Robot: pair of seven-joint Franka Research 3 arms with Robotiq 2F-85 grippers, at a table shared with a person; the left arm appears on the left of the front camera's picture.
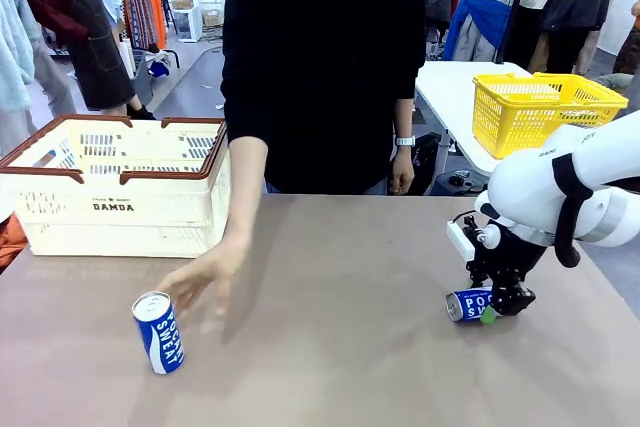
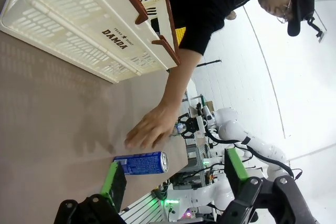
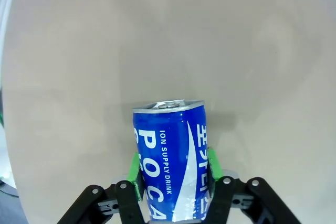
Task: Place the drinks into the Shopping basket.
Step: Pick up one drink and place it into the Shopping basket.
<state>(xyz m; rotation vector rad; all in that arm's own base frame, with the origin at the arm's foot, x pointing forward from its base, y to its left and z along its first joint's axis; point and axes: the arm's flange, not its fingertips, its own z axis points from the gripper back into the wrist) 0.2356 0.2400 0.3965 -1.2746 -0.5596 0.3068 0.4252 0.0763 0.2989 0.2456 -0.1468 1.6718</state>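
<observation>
A blue-and-white drink can [image 1: 158, 332] stands slightly tilted on the brown table at the front left, with the person's hand [image 1: 205, 282] just behind it. The left wrist view has this can [image 2: 140, 163] beyond my left gripper [image 2: 176, 174], which is open and holds nothing. A second blue-and-white can [image 1: 466, 304] lies on its side at the right, silver top facing left. My right gripper [image 1: 497, 309] is shut on it from above. In the right wrist view the green pads [image 3: 135, 169] press both sides of that can [image 3: 170, 150]. The cream Shopping basket [image 1: 110, 209] stands at the back left.
A yellow mesh basket [image 1: 545, 107] sits on a white table behind the right arm. The person stands at the far edge, one arm reaching over the table. The person's hand [image 2: 152, 127] and the Shopping basket [image 2: 79, 30] also appear in the left wrist view.
</observation>
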